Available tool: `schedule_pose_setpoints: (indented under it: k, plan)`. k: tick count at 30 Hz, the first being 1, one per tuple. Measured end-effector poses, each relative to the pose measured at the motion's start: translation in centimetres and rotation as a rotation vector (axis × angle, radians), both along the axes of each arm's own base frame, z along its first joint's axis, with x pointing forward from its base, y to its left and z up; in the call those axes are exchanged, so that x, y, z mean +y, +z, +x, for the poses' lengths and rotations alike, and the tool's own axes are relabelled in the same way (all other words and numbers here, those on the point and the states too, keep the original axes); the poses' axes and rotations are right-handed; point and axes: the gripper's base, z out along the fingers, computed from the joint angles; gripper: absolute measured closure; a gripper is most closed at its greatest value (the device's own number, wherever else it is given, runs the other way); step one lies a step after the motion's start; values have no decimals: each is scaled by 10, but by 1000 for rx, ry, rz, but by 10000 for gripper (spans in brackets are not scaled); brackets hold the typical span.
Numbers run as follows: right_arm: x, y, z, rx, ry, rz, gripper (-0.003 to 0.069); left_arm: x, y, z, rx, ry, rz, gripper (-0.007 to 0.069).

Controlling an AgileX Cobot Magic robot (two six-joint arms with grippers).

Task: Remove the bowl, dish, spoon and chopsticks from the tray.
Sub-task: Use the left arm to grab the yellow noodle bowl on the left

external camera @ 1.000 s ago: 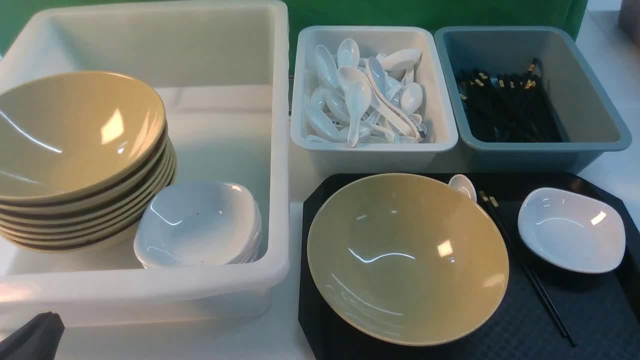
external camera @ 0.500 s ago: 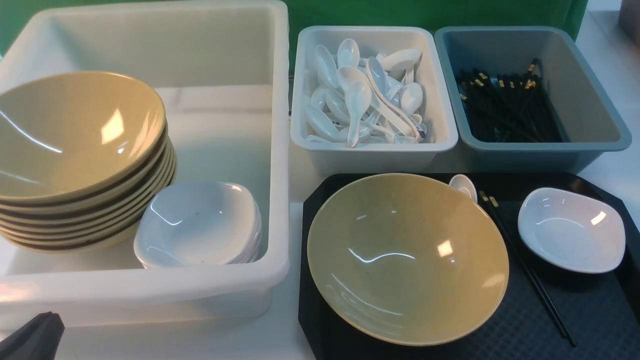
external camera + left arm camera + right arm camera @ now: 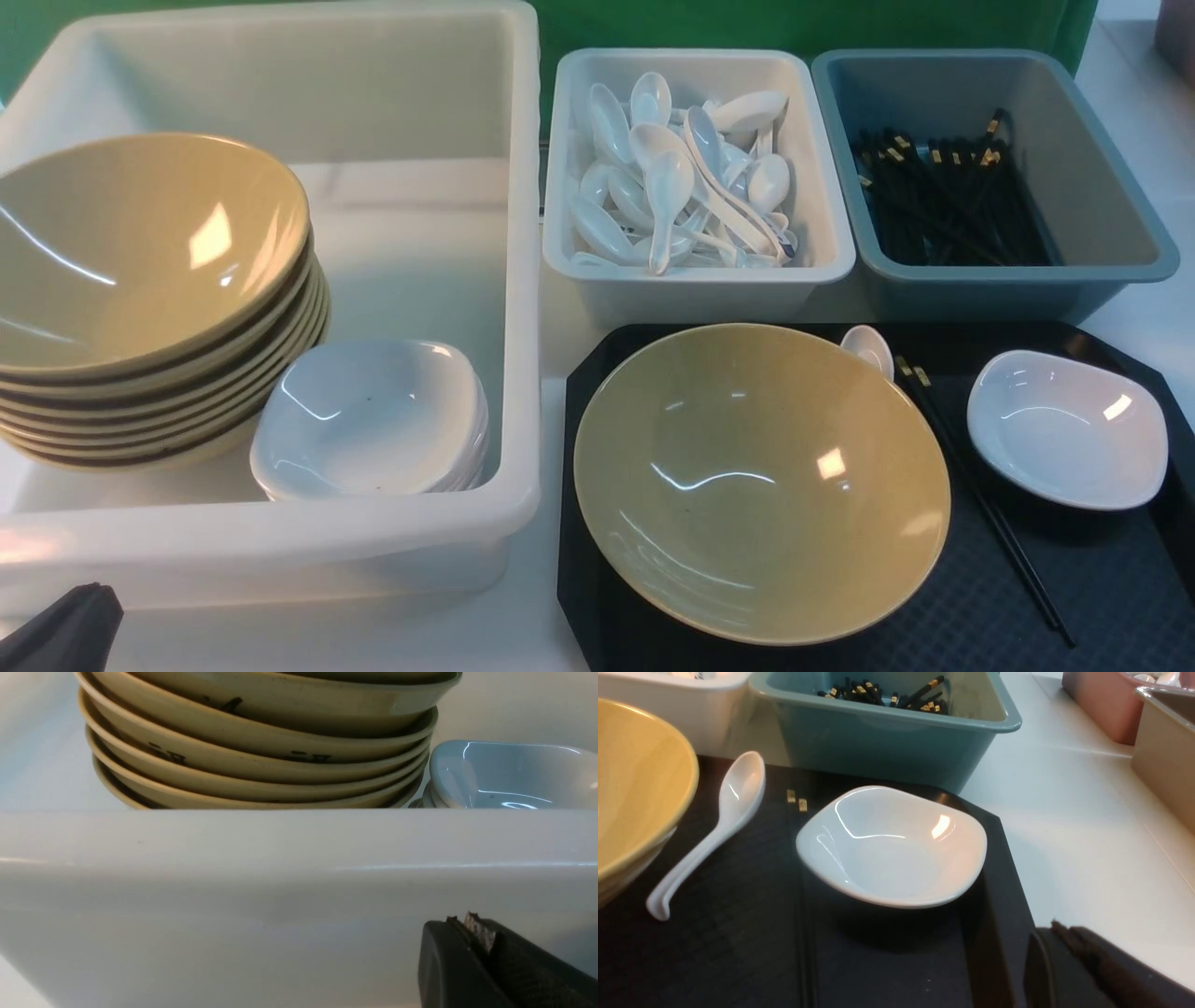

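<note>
Left wrist view is showing the left gripper closed and holding nothing, and the right wrist view is showing the right gripper closed and empty too. Compared with the earlier frame, the left fingertip is staying still in the front view, and the spoon is sitting in the same place.

On the tray, taking the bowl as the clock's centre, the spoon is lying at 1 o'clock, the chopsticks at 3 and the dish beyond them at 3. Outside it, the spoon tub is standing at 12, the chopstick tub at 1, and the large white tub at 10, holding stacked bowls and stacked dishes.

That large tub's wall is rising before the left gripper. The bowl is hiding the spoon's handle in the front view; the right gripper is staying outside that view.
</note>
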Motion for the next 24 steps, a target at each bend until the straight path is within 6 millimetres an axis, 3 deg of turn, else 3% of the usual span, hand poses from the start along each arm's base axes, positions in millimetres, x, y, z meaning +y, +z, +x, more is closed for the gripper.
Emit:
schedule_pose_setpoints:
  k: [17,21,24]
  plan:
    - [0,0,0,0,0,0,613,1,1,1,-23,-1,64,629]
    - [0,1,0,-13,1,-7,613,2,10,2,-123,0,90,629]
    - [0,12,3,-145,9,-22,613,1,26,3,-304,-2,119,629]
